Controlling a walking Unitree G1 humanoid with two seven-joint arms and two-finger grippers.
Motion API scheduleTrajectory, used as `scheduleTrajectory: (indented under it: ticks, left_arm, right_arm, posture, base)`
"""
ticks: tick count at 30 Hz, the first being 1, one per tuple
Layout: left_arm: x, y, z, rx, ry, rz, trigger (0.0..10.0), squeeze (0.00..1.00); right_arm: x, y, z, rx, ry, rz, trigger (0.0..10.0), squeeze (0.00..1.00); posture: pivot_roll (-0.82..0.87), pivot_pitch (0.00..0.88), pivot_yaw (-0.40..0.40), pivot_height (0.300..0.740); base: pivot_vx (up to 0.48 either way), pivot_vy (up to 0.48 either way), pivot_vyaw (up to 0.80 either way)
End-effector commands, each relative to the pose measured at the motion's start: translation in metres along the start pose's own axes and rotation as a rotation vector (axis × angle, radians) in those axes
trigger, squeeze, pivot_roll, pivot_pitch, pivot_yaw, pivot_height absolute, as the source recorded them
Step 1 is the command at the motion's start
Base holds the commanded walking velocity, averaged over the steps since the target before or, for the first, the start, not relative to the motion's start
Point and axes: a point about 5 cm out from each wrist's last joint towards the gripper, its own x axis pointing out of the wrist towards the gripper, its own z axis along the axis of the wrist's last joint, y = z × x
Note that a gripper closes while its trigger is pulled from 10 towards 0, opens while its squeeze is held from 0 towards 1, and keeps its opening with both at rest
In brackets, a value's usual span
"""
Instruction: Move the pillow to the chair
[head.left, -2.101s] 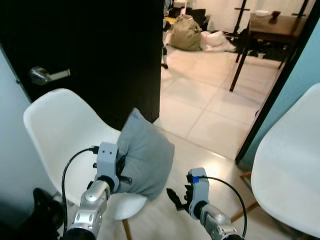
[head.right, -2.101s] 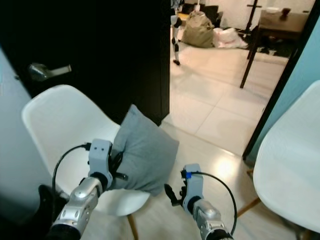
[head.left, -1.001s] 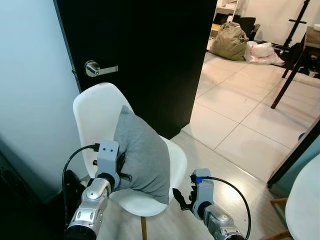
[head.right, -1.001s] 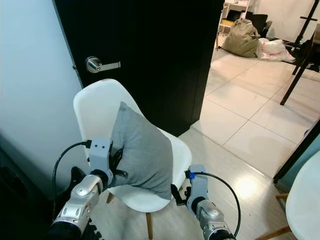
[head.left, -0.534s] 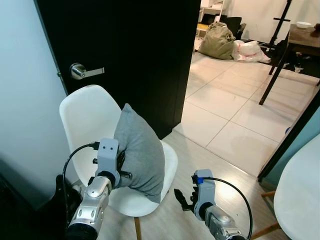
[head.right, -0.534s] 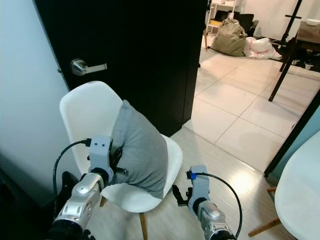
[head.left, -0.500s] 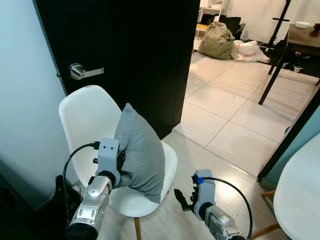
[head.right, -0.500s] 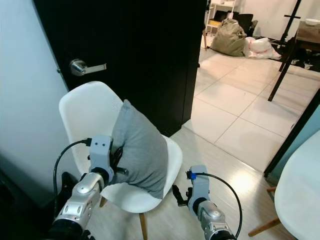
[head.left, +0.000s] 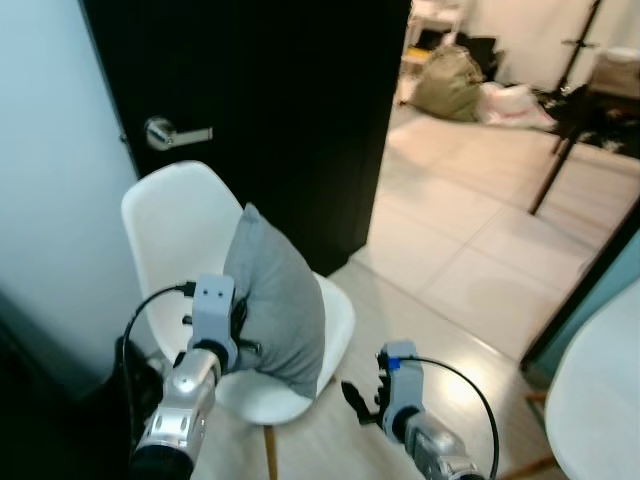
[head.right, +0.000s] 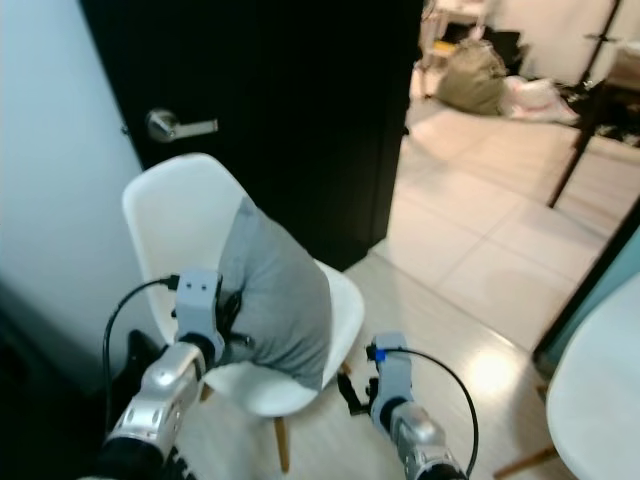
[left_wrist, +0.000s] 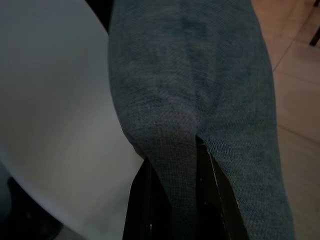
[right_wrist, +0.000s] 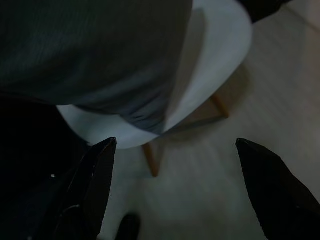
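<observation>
Grey pillow (head.left: 272, 298) held upright by the left gripper (head.left: 238, 335), jaws clamped on a pinched fold on its left side; the left wrist view shows the fabric squeezed between the two black fingers (left_wrist: 141, 210). Pillow hangs over the seat of the white chair (head.left: 168, 232), in front of the backrest; whether it touches the seat cannot be told. Right gripper (head.left: 358, 400) well above the pale wood floor (head.left: 470, 340), just right of the chair, jaws spread wide and holding nothing. Behind the chair, a black door (head.left: 270, 110) with a metal lever handle (head.left: 172, 132). Further off, tiled floor (head.left: 470, 230), an olive bag (head.left: 445, 82), a dark table leg (head.left: 560, 150).
</observation>
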Motion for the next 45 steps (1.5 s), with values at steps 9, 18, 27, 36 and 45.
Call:
scheduleTrajectory:
  ticks: [9,18,27,36,45]
  left_arm:
    - [0.0016,0.0011,0.0028,-0.008,-0.013,0.003,10.0,0.00]
    - [-0.0004,0.0009,0.0010,-0.030,-0.011,-0.007,10.0,0.00]
    - [0.0010,0.0047,0.0064,-0.026,-0.035,0.002,10.0,0.00]
    - [0.0028,0.0017,0.0095,-0.029,-0.047,-0.007,10.0,0.00]
    - [0.0036,0.0001,0.0100,-0.028,-0.047,-0.016,10.0,0.00]
  right_arm:
    - [0.0004,-0.0013,0.0005,0.013,0.001,-0.020,10.0,0.00]
    - [-0.0002,-0.0008,-0.0018,0.015,0.008,-0.020,10.0,0.00]
    - [-0.0002,-0.0004,-0.0024,0.020,0.009,-0.021,10.0,0.00]
    - [0.0004,0.0004,-0.0008,0.024,0.002,-0.009,10.0,0.00]
    - [0.0003,0.0041,-0.0014,0.001,-0.005,0.024,10.0,0.00]
  posture:
    - [0.01,0.000,-0.028,0.740]
    - [0.01,0.000,-0.027,0.740]
    - [0.01,0.000,-0.027,0.740]
    - [0.00,0.000,-0.025,0.740]
    - [0.00,0.000,-0.023,0.740]
  base:
    - [0.000,0.000,0.08]
    - [0.053,0.000,0.00]
    - [0.323,0.000,0.00]
    - [0.467,0.000,0.00]
    - [0.480,0.000,0.44]
